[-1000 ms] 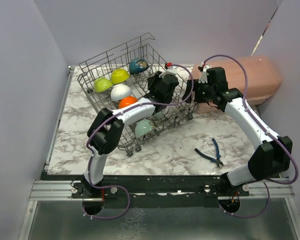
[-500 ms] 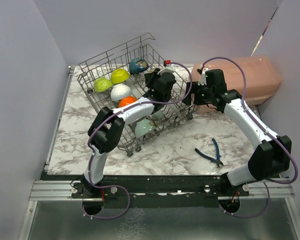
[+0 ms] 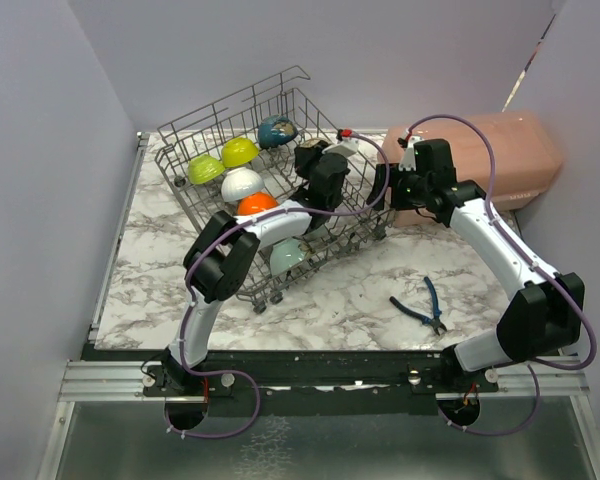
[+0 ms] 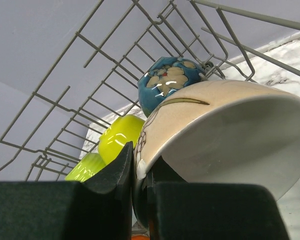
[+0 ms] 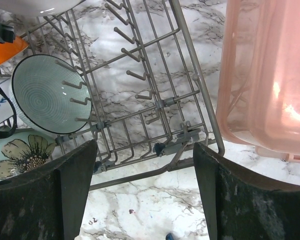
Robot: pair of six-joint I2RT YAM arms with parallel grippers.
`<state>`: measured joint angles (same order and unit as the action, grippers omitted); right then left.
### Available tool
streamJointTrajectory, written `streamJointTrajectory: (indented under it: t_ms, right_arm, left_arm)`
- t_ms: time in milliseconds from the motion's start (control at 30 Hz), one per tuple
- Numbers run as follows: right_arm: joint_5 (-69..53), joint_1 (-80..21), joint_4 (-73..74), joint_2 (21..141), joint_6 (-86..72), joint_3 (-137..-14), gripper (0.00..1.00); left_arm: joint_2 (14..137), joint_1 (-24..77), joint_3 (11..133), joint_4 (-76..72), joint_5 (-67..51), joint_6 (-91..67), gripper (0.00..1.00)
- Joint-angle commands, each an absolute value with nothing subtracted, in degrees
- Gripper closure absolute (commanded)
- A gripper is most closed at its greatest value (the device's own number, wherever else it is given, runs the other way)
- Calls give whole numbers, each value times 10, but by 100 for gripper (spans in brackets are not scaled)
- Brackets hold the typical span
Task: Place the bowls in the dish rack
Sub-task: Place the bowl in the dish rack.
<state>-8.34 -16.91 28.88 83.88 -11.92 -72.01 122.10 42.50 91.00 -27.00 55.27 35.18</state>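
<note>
The grey wire dish rack [image 3: 352,215] sits askew at the surface's far left. Inside lie a lime bowl [image 3: 205,168], yellow bowl [image 3: 240,151], blue-patterned bowl [image 3: 277,130], white bowl [image 3: 242,183], orange bowl [image 3: 256,203] and pale teal bowl [image 3: 288,256]. The left gripper [image 4: 141,172] pinches a beige bowl [image 4: 225,130] by its rim.

Top camera is looking down from behind the six o'clock edge of the white marbled tabletop [image 3: 360,290]. Left wrist camera is sitting inside the grey metal wire dish rack [image 3: 280,105], tight against a beige flower-painted bowl [image 4: 215,135], tilting up toward ten o'clock. Right wrist camera is peering down close on that rack's four o'clock corner; all three are sharing it.
</note>
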Motion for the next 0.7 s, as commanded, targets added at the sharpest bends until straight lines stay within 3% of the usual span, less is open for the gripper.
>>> streamJointTrajectory:
  t_ms: [0, 133, 233, 300, 667]
  right_arm:
    - [-83, -164, 276, 820, -111, -712, 18]
    - [-87, -163, 275, 822, -111, -712, 18]
    - [-92, -163, 273, 824, -111, -713, 18]
    - [-97, -163, 272, 825, -111, -713, 18]
    - [-177, -163, 244, 844, -107, -733, 19]
  left_arm:
    - [1213, 427, 887, -332, 514, 397, 82]
    - [1202, 429, 868, -331, 487, 388, 79]
    - [1197, 432, 864, -330, 487, 374, 44]
    - [1193, 434, 864, -322, 486, 355, 31]
    - [1132, 424, 884, -209, 440, 216, 6]
